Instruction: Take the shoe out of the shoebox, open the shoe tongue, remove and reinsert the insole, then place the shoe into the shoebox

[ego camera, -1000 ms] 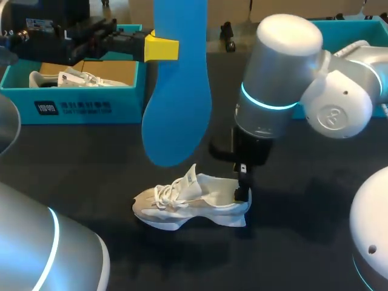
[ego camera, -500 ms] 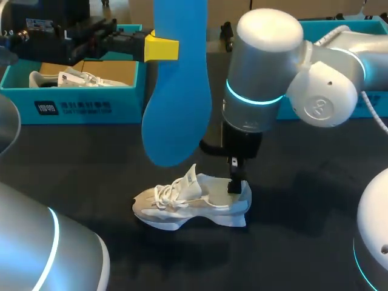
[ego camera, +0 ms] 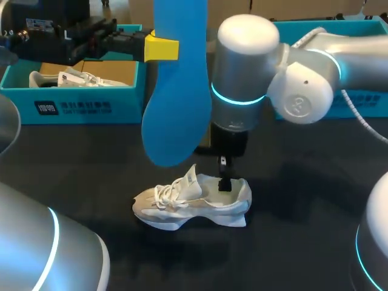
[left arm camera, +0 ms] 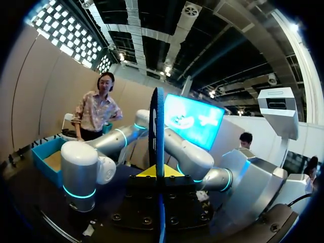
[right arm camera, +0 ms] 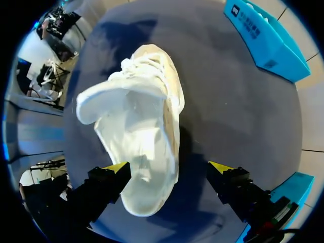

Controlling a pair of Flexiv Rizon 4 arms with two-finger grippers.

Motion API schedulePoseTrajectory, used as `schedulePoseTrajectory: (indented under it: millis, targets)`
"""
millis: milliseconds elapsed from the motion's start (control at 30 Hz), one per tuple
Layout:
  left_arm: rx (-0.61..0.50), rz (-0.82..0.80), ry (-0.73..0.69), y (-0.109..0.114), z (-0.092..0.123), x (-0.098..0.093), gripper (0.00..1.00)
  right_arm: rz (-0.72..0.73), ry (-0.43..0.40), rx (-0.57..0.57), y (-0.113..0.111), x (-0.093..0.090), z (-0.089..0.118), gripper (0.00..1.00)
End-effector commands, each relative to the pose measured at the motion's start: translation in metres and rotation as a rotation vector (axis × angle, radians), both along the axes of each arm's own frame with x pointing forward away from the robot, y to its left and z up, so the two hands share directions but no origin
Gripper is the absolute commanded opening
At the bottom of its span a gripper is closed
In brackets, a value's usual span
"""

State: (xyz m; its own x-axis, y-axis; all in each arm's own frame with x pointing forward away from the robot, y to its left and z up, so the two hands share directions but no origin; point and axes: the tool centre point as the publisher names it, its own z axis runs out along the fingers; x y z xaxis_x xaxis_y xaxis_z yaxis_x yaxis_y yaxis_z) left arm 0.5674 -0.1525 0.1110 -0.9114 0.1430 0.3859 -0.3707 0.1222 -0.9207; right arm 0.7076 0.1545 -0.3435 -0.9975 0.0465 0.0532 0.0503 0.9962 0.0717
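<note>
On the dark table (ego camera: 291,242) the white shoe (ego camera: 188,206) stands on its sole, tongue raised. The right gripper (right arm camera: 168,169) hangs over its heel, fingers (right arm camera: 115,168) wide apart, gripping nothing. The left gripper (left arm camera: 157,171) pinches the blue insole (ego camera: 179,91), held upright in the air.

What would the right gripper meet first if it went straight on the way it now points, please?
Most likely the white shoe: the open right gripper points down at its heel end, which lies between the fingers; depth is unclear.
</note>
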Motion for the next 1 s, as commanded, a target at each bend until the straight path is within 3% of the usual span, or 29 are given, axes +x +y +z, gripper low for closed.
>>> schedulePoseTrajectory:
  millis: [33, 533, 600, 633, 767, 1000]
  targets:
    - [0.005, -0.001, 0.000, 0.000, 0.001, 0.001, 0.00, -0.002, 0.004, 0.000, 0.009, 0.001, -0.017, 1.00]
    - [0.005, -0.001, 0.000, 0.000, 0.001, 0.001, 0.00, -0.002, 0.028, 0.030, 0.006, -0.001, -0.045, 1.00]
    - [0.005, -0.001, 0.000, 0.000, 0.001, 0.001, 0.00, 0.001, 0.036, 0.034, 0.006, 0.000, -0.048, 0.87]
    - [0.005, -0.001, 0.000, 0.000, 0.001, 0.001, 0.00, 0.003, 0.039, 0.035, 0.006, 0.001, -0.049, 0.62]
    - [0.005, -0.001, 0.000, 0.000, 0.001, 0.001, 0.00, 0.008, 0.050, 0.039, 0.006, 0.002, -0.052, 0.00]
    - [0.005, -0.001, 0.000, 0.000, 0.001, 0.001, 0.00, 0.007, 0.060, 0.037, 0.005, 0.001, -0.051, 0.00]
